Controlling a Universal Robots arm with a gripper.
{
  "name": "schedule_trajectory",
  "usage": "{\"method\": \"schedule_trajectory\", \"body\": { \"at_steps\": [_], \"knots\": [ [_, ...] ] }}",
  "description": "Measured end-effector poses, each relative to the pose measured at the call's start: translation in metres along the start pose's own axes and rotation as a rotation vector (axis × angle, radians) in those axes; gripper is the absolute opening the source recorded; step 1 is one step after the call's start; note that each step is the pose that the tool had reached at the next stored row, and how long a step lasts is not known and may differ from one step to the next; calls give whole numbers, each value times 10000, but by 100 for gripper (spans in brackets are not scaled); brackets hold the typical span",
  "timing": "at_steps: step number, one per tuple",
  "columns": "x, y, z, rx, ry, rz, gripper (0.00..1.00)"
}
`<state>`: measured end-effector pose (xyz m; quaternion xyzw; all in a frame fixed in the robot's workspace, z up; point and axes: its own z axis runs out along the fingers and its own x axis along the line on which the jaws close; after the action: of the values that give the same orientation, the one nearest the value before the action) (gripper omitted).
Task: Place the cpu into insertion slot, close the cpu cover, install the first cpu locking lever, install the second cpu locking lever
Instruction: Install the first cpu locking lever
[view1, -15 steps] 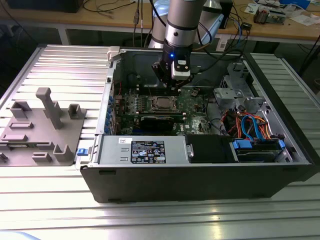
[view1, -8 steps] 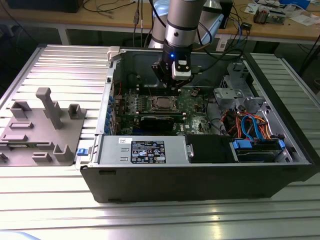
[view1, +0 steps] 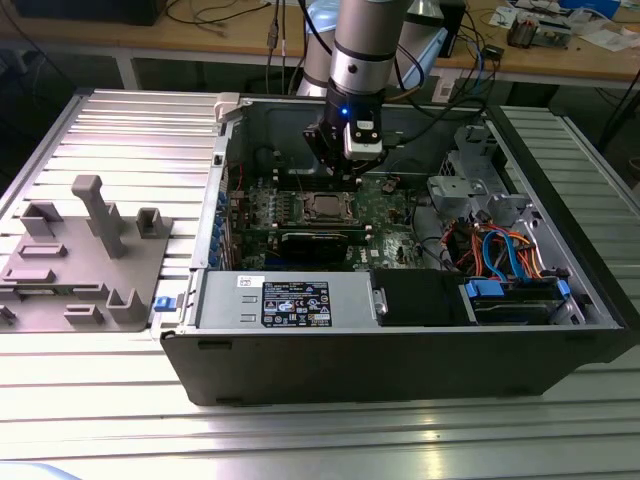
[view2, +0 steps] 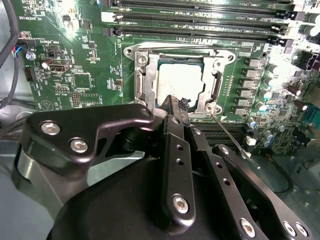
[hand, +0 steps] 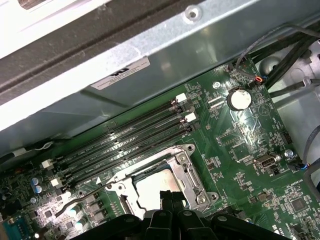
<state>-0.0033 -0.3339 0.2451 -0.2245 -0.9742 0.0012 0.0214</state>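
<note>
Exterior view: the open case (view1: 400, 350) sits mid-frame on the ribbed table (view1: 120, 120). The arm drops in from upper middle. The pincer (view1: 345, 168) hangs low over the green board, just behind the cpu (view1: 326, 207). The back case wall stands close behind the arm. The power supply box (view1: 290, 300) at lower middle and the cable bundle (view1: 500, 250) at right are other bulk nearby. The grey fixture block (view1: 80, 260) at far left is well apart and no obstacle.

Second wrist view: the cpu is seated in the insertion slot (view2: 218, 82). The cpu cover (view2: 144, 80) lies flat around it, with the silvery top showing through the window. The fingertips (view2: 172, 106) are pressed together with nothing visible between them, right at the cover's near edge. My read is that the closed tips are meant for pushing, not grasping. The free lever (view2: 232, 139) angles out from the socket corner and looks unlatched, with open board beside it. The other lever (view2: 165, 47) runs along the cover edge next to the memory slots (view2: 200, 22). I can't tell whether it is latched.

First wrist view: same picture here, cpu in place, cover down, pincer closed at the socket edge. The free lever rod sticks out beyond the socket towards the capacitors (hand: 35, 185). The case wall (hand: 150, 75) beyond the memory slots is near, so room is tight on that side.
</note>
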Motion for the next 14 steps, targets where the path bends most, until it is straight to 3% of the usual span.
{"method": "schedule_trajectory", "body": {
  "at_steps": [14],
  "knots": [
    [0,0,0,26,-7,-643,11]
  ]
}}
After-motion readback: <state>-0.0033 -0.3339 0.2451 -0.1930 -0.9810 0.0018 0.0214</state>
